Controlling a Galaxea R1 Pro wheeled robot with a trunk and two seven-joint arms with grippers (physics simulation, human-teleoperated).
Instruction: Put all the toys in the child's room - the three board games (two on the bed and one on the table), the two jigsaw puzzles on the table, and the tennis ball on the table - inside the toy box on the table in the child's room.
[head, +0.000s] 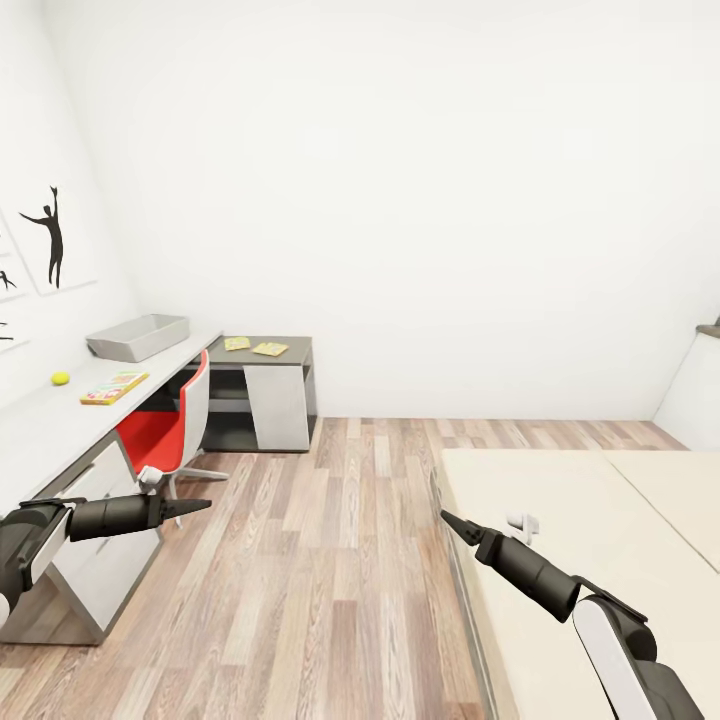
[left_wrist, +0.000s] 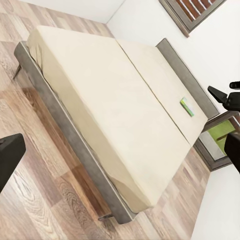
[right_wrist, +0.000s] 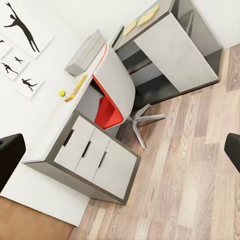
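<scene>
Head view: both claws (head: 196, 507) (head: 452, 523) open, empty; bed (head: 600, 560) cut off.

I see bright, even, flat light everywhere. Shadows stay faint, under the bed (left_wrist: 75, 135) and desk (right_wrist: 100, 165). Everything renders sharp, without glare.

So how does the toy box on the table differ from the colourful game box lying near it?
The toy box is plain pale grey; the game box is bright with a yellow edge. The toy box is an open bin with raised sloping walls, the game box thin and flat. The toy box looks larger and sits farther along the table. Both rest on that top.
</scene>
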